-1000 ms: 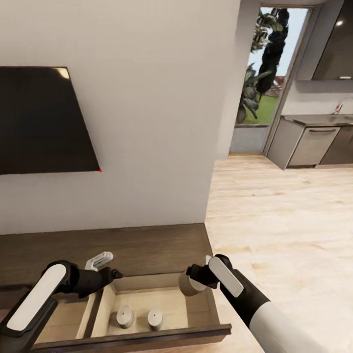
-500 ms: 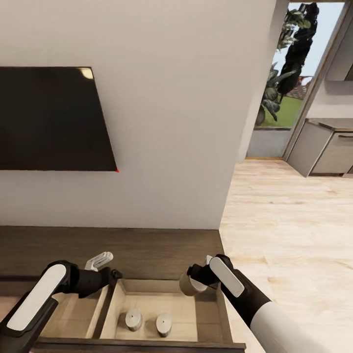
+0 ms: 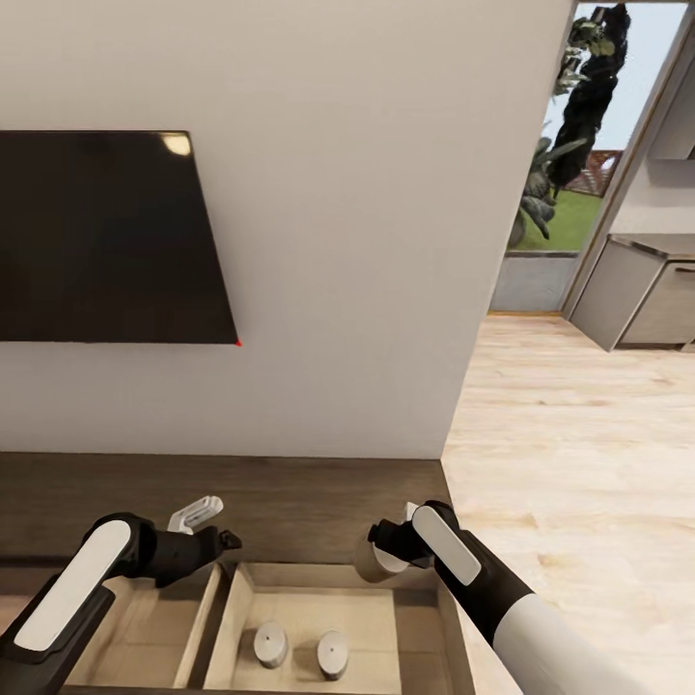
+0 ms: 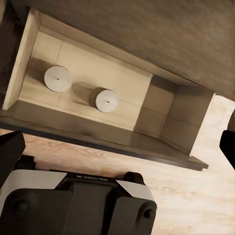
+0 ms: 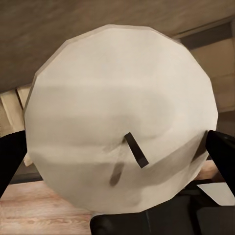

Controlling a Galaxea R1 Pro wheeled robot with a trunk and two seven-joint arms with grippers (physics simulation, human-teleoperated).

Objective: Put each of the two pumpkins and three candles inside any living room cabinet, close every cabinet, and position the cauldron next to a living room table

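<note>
Right hand (image 3: 378,558) is clamped on a cream candle (image 3: 369,562), held over the back right corner of the open drawer (image 3: 417,618) in the dark wood cabinet (image 3: 290,497); in the right wrist view the candle's top face and wick (image 5: 135,149) sit between the dark fingers (image 5: 223,159). Two more candles stand upright and slightly apart on the drawer's pale floor, one (image 3: 270,644) (image 4: 58,78) left of the other (image 3: 333,653) (image 4: 105,100). Left hand (image 3: 198,513) hangs empty over the cabinet top just behind the drawer's left end, black fingers parted; black TV (image 3: 106,236) on the wall above.
</note>
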